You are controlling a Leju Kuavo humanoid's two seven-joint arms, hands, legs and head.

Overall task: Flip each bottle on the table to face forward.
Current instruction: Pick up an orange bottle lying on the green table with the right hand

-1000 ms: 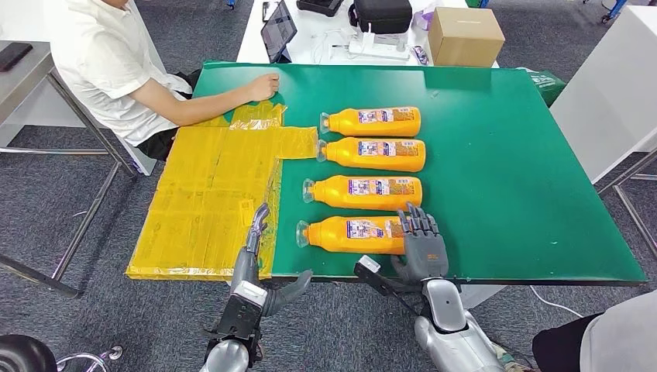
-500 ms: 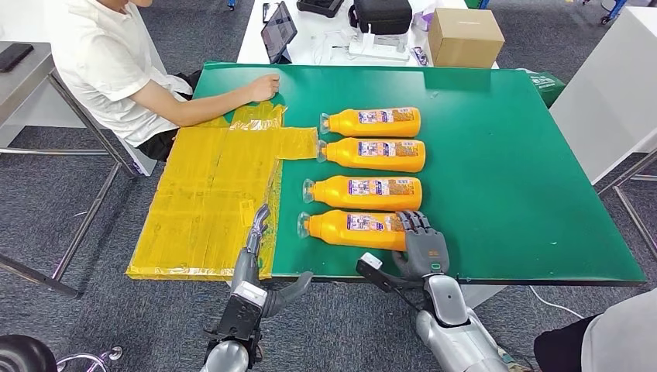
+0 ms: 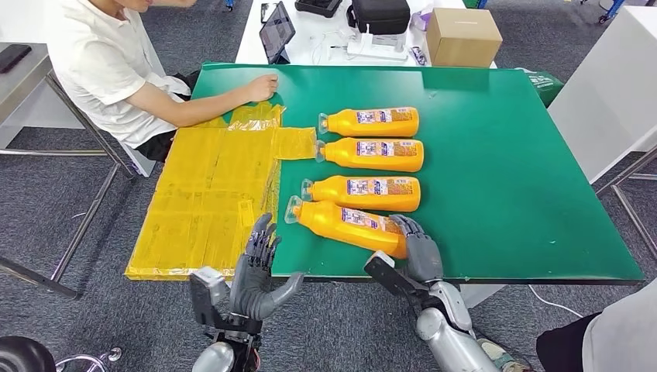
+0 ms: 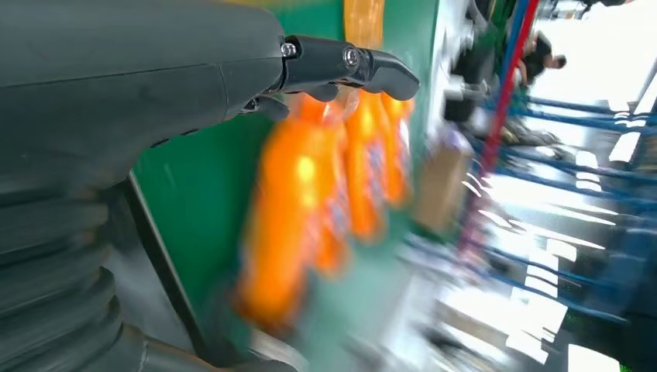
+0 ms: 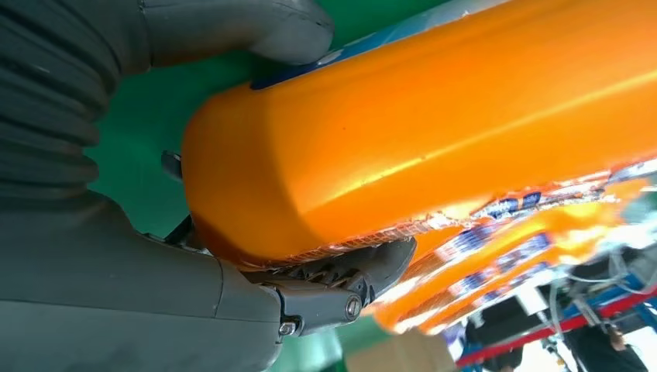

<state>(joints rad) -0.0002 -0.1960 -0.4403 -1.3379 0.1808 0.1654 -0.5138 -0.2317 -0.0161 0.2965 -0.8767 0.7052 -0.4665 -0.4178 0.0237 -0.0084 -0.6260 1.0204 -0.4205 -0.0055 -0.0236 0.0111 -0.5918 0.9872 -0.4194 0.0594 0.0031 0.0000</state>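
The nearest bottle [image 3: 349,225], by the bench's [image 3: 511,194] near edge, is now tilted and skewed, its base gripped by the right hand [image 3: 414,248]; flipping is starting. The left hand [image 3: 259,267] is open, holding nothing.

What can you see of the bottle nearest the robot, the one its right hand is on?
The nearest bottle is glossy orange plastic with a clear cap at its left end and a printed label facing up. It is tilted, cap end lifted off the green table, skewed against the three parallel bottles behind it, cap end angled toward them. The right hand grips its base end, thumb and fingers on opposite sides.
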